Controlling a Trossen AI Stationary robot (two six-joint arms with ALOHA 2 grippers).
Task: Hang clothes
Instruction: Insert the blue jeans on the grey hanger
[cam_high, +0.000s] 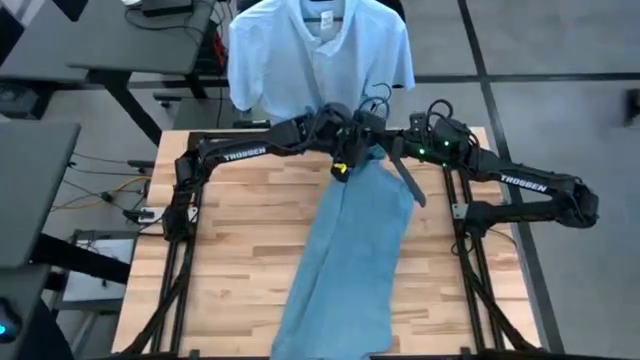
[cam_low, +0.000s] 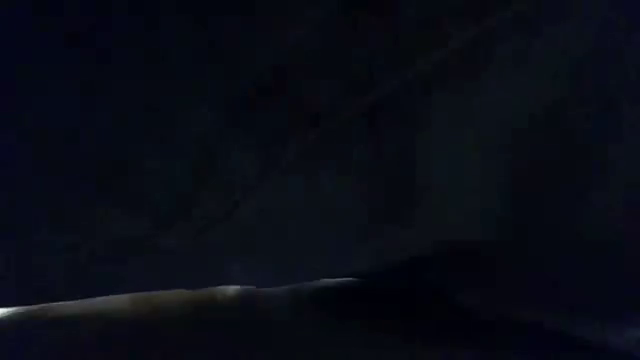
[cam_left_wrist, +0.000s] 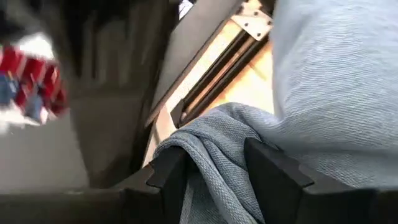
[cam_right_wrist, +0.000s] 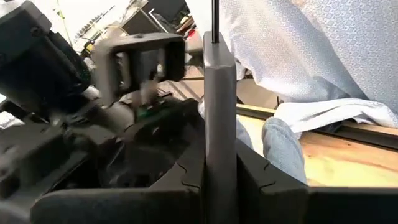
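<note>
We see the left gripper (cam_left_wrist: 214, 180) clenched on a fold of the jeans (cam_high: 355, 250), which look heavy, soft and floppy, best taken at the waistband, while the right gripper (cam_right_wrist: 219, 180) pinches a stiff grey bar (cam_right_wrist: 219, 112)

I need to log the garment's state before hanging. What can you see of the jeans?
The jeans are light blue denim, lying flat and lengthwise on the wooden table, hanging past its near edge. Their far end is bunched up and pinched in the left pincer. The right pincer, clamped on a dark flat bar, hovers beside it.

Low view wholly dark; jeans (cam_high: 350, 260) cut off at high view's bottom edge.
</note>
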